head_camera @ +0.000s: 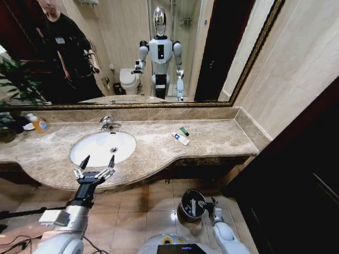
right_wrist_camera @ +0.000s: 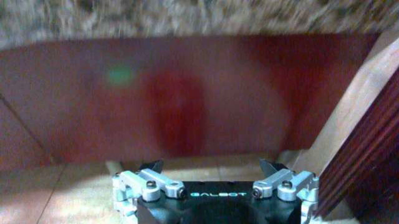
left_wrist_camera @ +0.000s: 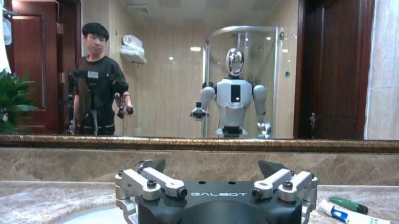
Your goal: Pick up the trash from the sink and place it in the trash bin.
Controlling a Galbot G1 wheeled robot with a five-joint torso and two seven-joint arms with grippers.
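The white oval sink (head_camera: 95,151) looks empty. To its right on the marble lie a white tube with blue marks (head_camera: 180,138) (left_wrist_camera: 346,215) and a small green piece (head_camera: 184,131) (left_wrist_camera: 348,204). My left gripper (head_camera: 98,161) (left_wrist_camera: 212,165) hovers open over the sink's front rim with nothing between its fingers. The round black trash bin (head_camera: 185,211) with a shiny rim stands on the floor below the counter, with something white inside. My right gripper (head_camera: 209,203) (right_wrist_camera: 212,164) is low beside the bin's right edge, open and holding nothing.
A chrome faucet (head_camera: 108,123) stands behind the basin. A clear bottle of orange liquid (head_camera: 38,123) and a plant (head_camera: 16,84) sit at the counter's left end. A mirror runs along the back wall. Dark wood panelling (head_camera: 296,174) closes in the right side.
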